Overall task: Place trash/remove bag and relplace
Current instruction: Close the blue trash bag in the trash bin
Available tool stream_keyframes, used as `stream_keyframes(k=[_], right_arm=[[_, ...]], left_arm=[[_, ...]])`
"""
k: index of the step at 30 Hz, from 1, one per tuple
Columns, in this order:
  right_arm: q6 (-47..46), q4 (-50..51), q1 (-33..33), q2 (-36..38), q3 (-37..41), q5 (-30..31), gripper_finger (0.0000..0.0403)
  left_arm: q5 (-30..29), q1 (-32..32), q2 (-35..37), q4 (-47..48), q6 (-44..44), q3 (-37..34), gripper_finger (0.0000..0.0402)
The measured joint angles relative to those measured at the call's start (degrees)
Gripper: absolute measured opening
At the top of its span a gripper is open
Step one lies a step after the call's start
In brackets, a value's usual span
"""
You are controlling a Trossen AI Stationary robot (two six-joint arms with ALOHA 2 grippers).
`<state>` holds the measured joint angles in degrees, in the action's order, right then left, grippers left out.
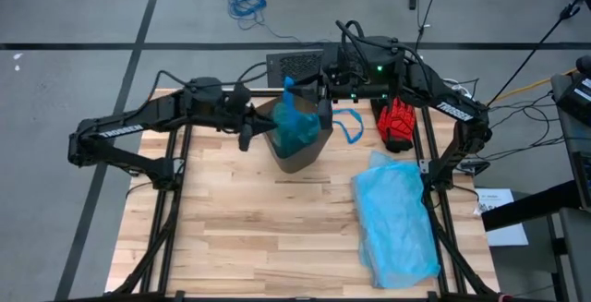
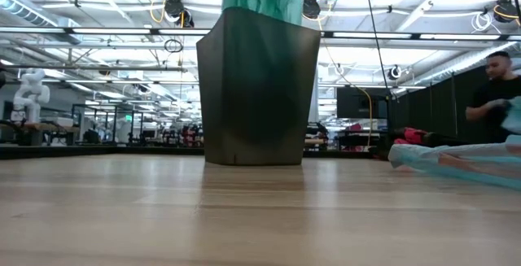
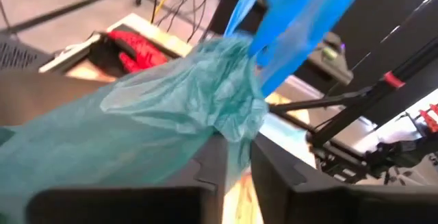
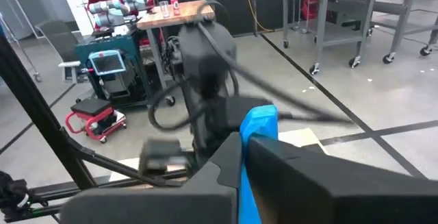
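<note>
- The brown bin (image 1: 300,150) is stood upright on the wooden table (image 1: 240,237), toward the far edge and near the middle of the table's width.
- The teal-green bag (image 1: 297,125) is seated in the bin, with its gathered top raised above the rim; one blue handle loop (image 1: 288,87) is lifted above the bin.
- The left gripper (image 1: 251,128) is positioned at the bin's left rim. In the left wrist view its fingers (image 3: 205,183) are seen slightly parted, with a fold of the bag (image 3: 171,107) passing between them; whether the fold is pinched cannot be told.
- The right gripper (image 1: 325,90) is held above the bin's far right corner, jaws pressed together on the blue handle loop (image 4: 256,131).
- A second blue loop (image 1: 348,125) hangs in the air just right of the bin.
- A red glove (image 1: 397,122) is placed near the far right edge.
- A paler sky-blue bag (image 1: 395,219) is spread along the right side, reaching the near edge.
- Bare table surface is left open in front of the bin and across the left half.
- No trash scraps can be made out.
- A person (image 2: 492,87) is visible in the room beyond.
</note>
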<state>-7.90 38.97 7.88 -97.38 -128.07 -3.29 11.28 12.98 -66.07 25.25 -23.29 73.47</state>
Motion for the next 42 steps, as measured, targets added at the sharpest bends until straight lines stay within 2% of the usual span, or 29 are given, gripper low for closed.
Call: stream_keyframes(k=[6, 12, 19, 25, 28, 30, 35, 37, 42], right_arm=[[0.0, 0.2, 0.0, 0.0, 0.0, -0.5, 0.0001], [-1.7, -1.7, 0.0, 0.0, 0.0, -4.2, 0.0000], [-4.8, -4.6, -0.3, -0.1, 0.0, -6.2, 0.0000], [-5.9, -5.5, -0.5, -0.1, 0.1, -6.2, 0.0000], [-6.0, -6.5, -0.5, -0.1, 0.1, -6.2, 0.0000], [-6.0, -7.6, -0.5, -0.1, 0.1, -6.1, 0.0000], [-4.7, -8.7, -0.5, 0.8, 0.1, -5.7, 0.0000], [-3.8, -8.9, -0.5, 1.7, 0.1, -4.6, 0.0000], [0.4, -5.4, -0.5, 5.0, 0.1, 1.8, 0.0000]], left_arm=[[-1.0, 0.0, 2.5, -0.3, 3.7, 0.0, 0.0142], [-2.2, 0.4, 0.6, 0.1, 8.1, 0.1, 0.0195], [-3.6, 1.4, -4.7, 0.2, 9.8, 0.1, 0.0226], [-5.6, 1.3, -8.0, -1.1, 12.2, 0.1, 0.0233], [-6.5, 1.3, -10.0, -1.2, 11.7, 0.1, 0.0216], [-8.7, 1.2, -11.1, -0.2, 11.7, 0.1, 0.0182], [-10.0, 1.3, -12.2, 3.2, 11.5, 0.1, 0.0029], [-10.0, 1.4, -12.2, 5.4, 11.1, 0.1, 0.0013], [-10.0, 1.4, -11.8, 8.1, 10.8, 0.1, 0.0002]])
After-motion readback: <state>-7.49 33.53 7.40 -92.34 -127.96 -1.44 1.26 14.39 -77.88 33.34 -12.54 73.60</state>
